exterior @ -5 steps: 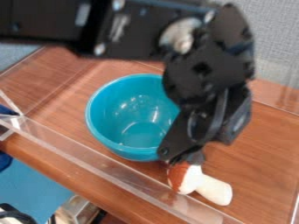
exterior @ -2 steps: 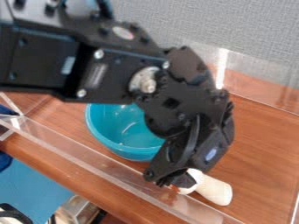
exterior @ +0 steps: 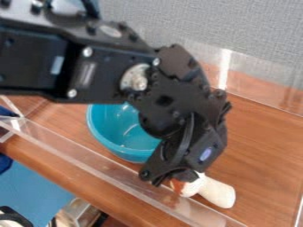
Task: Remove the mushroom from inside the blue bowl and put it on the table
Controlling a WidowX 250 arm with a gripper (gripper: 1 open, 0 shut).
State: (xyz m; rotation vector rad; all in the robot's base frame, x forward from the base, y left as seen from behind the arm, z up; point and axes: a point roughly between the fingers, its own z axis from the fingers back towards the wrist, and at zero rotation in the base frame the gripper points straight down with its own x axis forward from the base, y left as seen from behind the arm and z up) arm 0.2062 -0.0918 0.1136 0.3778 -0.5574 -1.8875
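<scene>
The mushroom (exterior: 208, 190) lies on its side on the table (exterior: 268, 149), just right of the blue bowl (exterior: 109, 133) and close to the front acrylic wall. Its cream stem points right, and its orange cap is mostly covered. My gripper (exterior: 174, 176) hangs down right over the cap, its dark fingers at the cap's sides. The black hand blocks the view, so I cannot tell whether the jaws are gripping it. The bowl's right half is hidden behind the hand, and the part of its inside that shows is plain blue.
A low clear acrylic wall (exterior: 83, 161) runs along the table's front edge, right next to the mushroom. Another clear wall (exterior: 254, 78) stands at the back right. My bulky black arm (exterior: 71, 62) fills the upper left.
The arm has moved down and to the left and the hand has sunk onto the mushroom. It now covers more of the bowl and most of the cap. The mushroom has stayed in place.
</scene>
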